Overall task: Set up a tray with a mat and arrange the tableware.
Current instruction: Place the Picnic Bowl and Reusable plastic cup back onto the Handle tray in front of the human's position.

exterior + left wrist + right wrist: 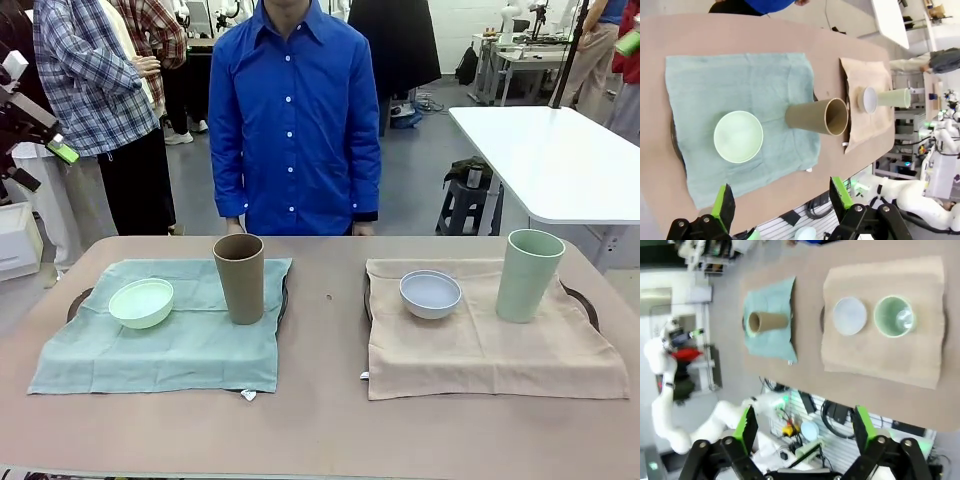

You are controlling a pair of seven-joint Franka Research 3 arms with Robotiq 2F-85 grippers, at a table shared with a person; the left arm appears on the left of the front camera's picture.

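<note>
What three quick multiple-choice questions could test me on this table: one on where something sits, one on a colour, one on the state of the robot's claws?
1. Where does the tan-brown cup stand?
A. On the green mat
B. On the beige mat
C. On the bare table

2. What colour is the bowl beside that cup?
A. Red
B. Mint green
C. Black

3. How do the left gripper and the right gripper stand?
A. Both shut on cups
B. One holds a bowl
C. Both open, holding nothing

Answers: 1 A, the cup rests on the green cloth at the robot's left; 2 B, the bowl is pale mint; 3 C, each wrist view shows the fingers spread apart above the table with nothing between them.
</note>
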